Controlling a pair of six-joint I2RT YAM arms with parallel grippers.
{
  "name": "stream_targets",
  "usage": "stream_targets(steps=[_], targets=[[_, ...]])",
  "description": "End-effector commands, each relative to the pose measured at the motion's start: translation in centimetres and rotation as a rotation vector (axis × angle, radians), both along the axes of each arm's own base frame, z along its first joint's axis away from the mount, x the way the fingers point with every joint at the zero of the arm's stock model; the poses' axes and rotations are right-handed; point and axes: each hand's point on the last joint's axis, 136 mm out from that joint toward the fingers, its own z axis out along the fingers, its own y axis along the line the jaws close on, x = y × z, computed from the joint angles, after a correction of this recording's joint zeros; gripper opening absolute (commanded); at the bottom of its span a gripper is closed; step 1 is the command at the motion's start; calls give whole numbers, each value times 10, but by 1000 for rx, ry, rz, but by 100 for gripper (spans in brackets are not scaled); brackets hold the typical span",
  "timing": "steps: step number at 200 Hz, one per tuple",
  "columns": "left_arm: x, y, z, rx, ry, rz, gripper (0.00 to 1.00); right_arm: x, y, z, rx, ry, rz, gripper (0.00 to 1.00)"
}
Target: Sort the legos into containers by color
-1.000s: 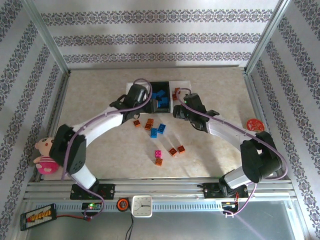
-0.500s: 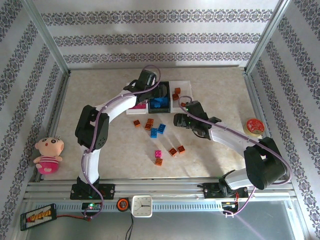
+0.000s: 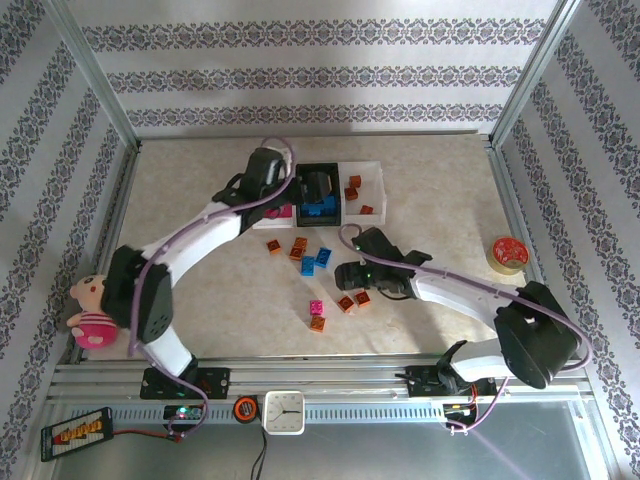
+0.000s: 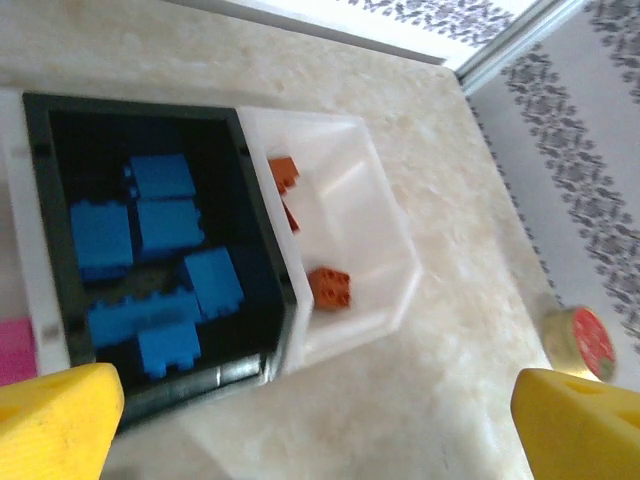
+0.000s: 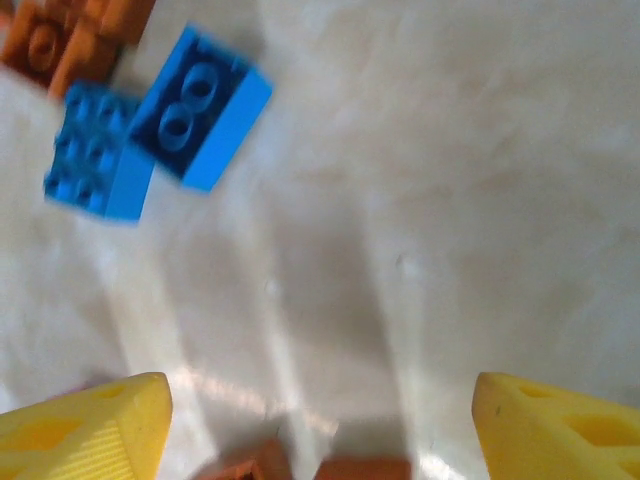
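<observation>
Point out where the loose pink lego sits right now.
Top external view: the pink lego lies on the table, front centre, directly beyond one orange lego and left of another.

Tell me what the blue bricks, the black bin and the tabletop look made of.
Blue studded bricks: likely hard moulded plastic, smooth, slightly glossy, crisp edges.
Black rectangular bin: probably plastic too, thin walls, dull sheen.
Beige tabletop: marble-patterned, faintly reflective; laminate or stone, can't tell.
</observation>
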Motion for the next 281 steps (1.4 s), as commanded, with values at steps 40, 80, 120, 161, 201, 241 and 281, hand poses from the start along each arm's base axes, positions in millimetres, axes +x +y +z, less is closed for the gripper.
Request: stream_targets(steps=[40, 80, 120, 161, 201, 241, 281], targets=[[-78, 39, -18, -75, -6, 39, 100, -83, 0, 2, -46, 147, 177, 66], [-100, 61, -40, -20, 22, 86, 100, -94, 11, -11, -87, 221, 231, 60], [-105, 68, -45, 11, 35, 101, 100, -81, 18, -16, -147, 215, 243, 63], [-109, 76, -48, 14, 34, 118, 100, -59, 16, -20, -246, 162, 241, 65], [-112, 81, -51, 27, 41, 128, 100, -49, 21, -29, -300, 162, 269, 65], [-114, 88, -53, 32, 42, 146, 100, -45, 23, -37, -344, 161, 289, 60], [-114, 89, -53, 34, 44, 153, 100, -44, 22, -42, -368, 162, 294, 44]])
